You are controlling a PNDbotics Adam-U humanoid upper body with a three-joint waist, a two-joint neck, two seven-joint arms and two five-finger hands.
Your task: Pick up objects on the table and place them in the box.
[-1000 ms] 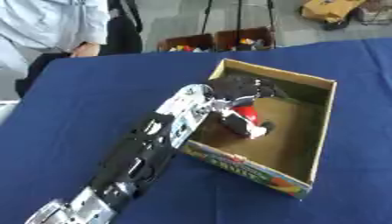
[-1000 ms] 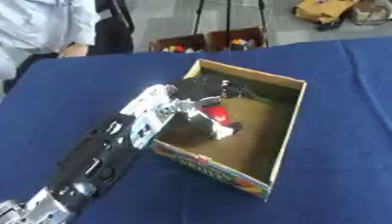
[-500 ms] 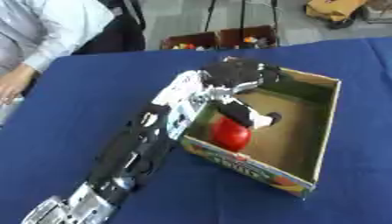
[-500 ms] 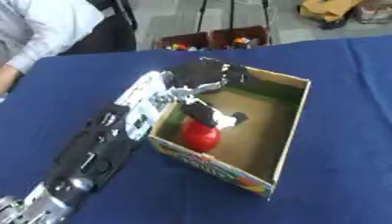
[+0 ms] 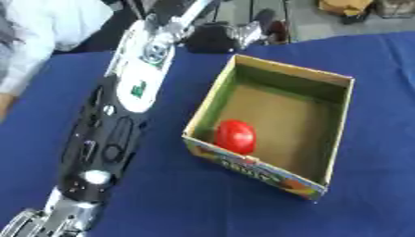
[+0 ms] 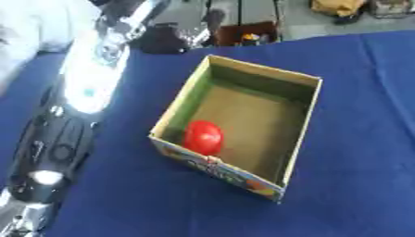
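The left arm point(image 5: 113, 125) is black with silver joints and round silver fittings. A pale panel near its upper part carries a small green mark point(image 5: 139, 89). The left hand point(image 5: 215, 37) is dark with silvery parts.

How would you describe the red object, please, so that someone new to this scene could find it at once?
Start from the blue table and find the open cardboard box standing on it. Look inside, at the corner nearest the camera on the left, against the low front wall. There lies a round, glossy red ball, the only thing in the box and the only red item on the table.
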